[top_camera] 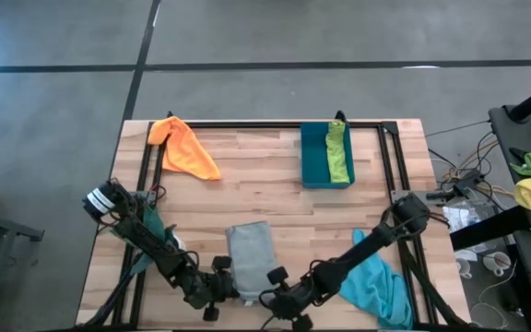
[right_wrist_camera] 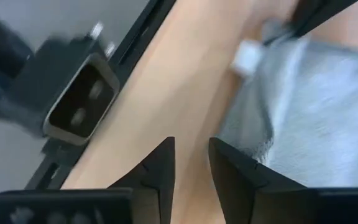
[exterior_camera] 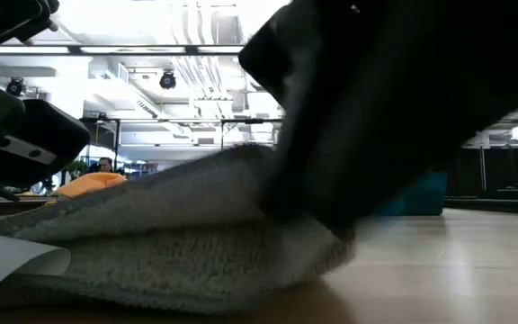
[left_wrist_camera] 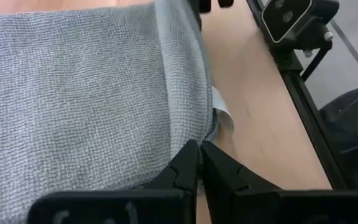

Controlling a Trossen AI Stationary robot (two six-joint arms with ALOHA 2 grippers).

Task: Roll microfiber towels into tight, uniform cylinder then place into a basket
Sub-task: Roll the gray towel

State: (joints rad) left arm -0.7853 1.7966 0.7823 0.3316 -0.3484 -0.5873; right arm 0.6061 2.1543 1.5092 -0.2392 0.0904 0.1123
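Grey towel [exterior_camera: 178, 234] fills the low view, lying folded on the wooden desk [top_camera: 265, 175] at its near edge, midway between the two arms. From above it shows as an upright grey rectangle [top_camera: 250, 254] with its near end between the two grippers.

On its left, the left gripper [left_wrist_camera: 199, 163] sits at that near corner with its jaws pressed fully together, their tips touching the cloth's edge beside a small white label [left_wrist_camera: 224, 112]; no fold of cloth shows between them. On the other side, the right gripper [right_wrist_camera: 191, 163] hovers low at the towel's opposite near corner, its jaws parted by a narrow gap with only bare desk showing between them, the grey cloth just beside.

The orange towel [top_camera: 184, 148] lies crumpled near the far left corner of the desk. Far right of centre stands the teal basket [top_camera: 316, 157], and the lime green towel [top_camera: 338, 152] lies inside it along its right wall. Under the right arm, the turquoise towel [top_camera: 381, 288] is spread loosely near the near right corner.
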